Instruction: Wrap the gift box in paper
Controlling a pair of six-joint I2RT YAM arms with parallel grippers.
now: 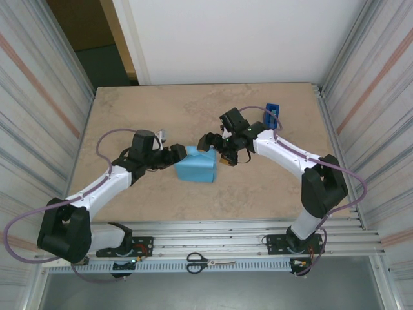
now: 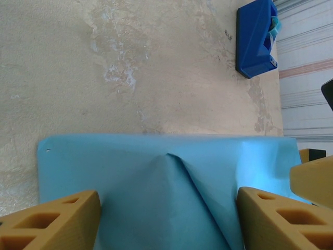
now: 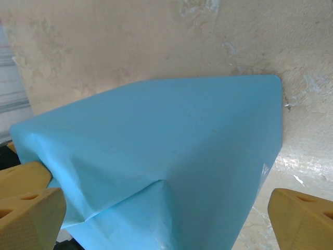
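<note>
**Paper draped over box, both grippers at the bundle**

Paper (image 1: 195, 166) sits mid-table (image 1: 161, 110), light blue face up, draped over a blocky form. The gift box is fully covered, so I see none of its surface. One paper edge lies flat on the table, and a crease runs up to a raised corner between my left fingers.

Tape dispenser (image 1: 272, 116): royal blue, far right of the table, well apart from the paper. A pale teal piece shows at one end of it. Scissors (image 1: 210, 261) lie on the near rail between my two bases.

Left gripper (image 1: 175, 155): at the left side of the bundle. Its jaws are spread, and the fingers (image 2: 52, 219) stand over the paper on either side of the crease. I cannot tell whether the tips press on the sheet. Nothing is pinched between them.

Right gripper (image 1: 218, 152): at the right side of the bundle, jaws spread wide. In the right wrist view, one finger (image 3: 31, 213) sits against the hanging fold of the paper. The other (image 3: 304, 213) is clear of the sheet, over bare table. It grips nothing.
</note>
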